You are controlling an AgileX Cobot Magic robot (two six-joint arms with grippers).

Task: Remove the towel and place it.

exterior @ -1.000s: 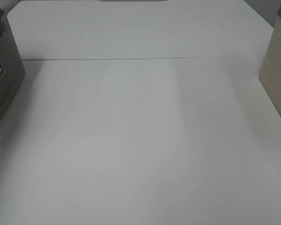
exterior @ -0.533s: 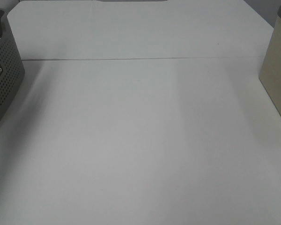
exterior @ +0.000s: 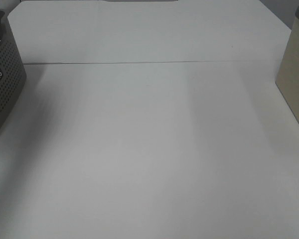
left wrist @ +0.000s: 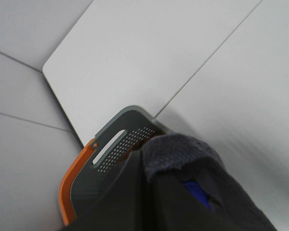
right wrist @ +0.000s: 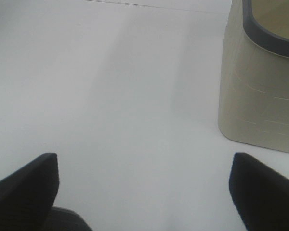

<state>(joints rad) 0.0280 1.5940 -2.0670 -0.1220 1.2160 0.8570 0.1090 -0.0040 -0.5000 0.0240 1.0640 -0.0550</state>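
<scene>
The towel (left wrist: 183, 156) bunches over the left pincer, grip hidden, seemingly lifted to clear the basket (left wrist: 135, 137) beneath; right pincer (right wrist: 144, 163) idles spread.

table (exterior: 149, 149) middle: wide open, loads of room | past the seam (exterior: 139, 63): free too | left edge: basket (exterior: 2, 84) in the way, towel (left wrist: 183, 154) hiding part of its rim | right edge: beige bin (exterior: 295, 74) blocks, near the right gripper (right wrist: 144, 161)

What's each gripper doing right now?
Left gripper: closed on the towel, over the grey basket; its fingers are mostly hidden.
Right gripper: open, holding nothing.
</scene>
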